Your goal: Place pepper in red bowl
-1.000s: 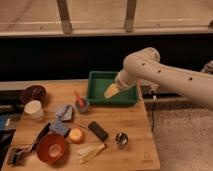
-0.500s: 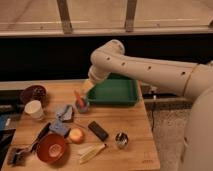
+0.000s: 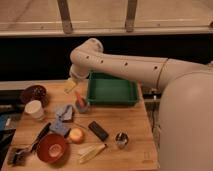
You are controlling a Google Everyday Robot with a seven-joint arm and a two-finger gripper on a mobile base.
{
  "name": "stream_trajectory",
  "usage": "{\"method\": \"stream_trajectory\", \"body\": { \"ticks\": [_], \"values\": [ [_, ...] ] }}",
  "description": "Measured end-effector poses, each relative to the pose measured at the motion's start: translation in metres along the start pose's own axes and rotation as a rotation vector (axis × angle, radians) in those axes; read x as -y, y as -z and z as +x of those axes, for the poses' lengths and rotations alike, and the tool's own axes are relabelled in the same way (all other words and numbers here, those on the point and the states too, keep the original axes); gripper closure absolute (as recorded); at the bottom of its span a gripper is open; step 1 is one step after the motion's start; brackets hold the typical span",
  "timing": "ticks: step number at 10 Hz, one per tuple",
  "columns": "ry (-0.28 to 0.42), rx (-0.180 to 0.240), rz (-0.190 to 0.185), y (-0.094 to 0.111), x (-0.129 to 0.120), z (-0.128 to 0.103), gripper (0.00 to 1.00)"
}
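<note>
You see the end effector (image 3: 71,86) spread wide, holding nothing, near the slim pepper (image 3: 79,98), with the round red bowl (image 3: 51,148) on the wooden tabletop (image 3: 134,119).

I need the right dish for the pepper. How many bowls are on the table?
2. The red bowl sits front left; a darker maroon bowl sits back left, behind the white cup. The open claw hangs right of it, near the pepper. None seems hidden.

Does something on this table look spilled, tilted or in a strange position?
Nothing looks spilled. One odd thing: the pepper stands almost upright, apparently stuck in a small grey holder near the green tray. The gripper hangs just above-left of it, open and holding nothing.
</note>
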Motion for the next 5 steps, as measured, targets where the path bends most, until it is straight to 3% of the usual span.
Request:
{"method": "stream_trajectory", "body": {
  "ticks": [3, 5],
  "values": [
    [-0.003, -0.011, -0.006, -0.001, -0.002, 0.002, 0.20],
    [-0.017, -0.030, -0.041, -0.015, -0.009, 0.009, 0.20]
  ]
}}
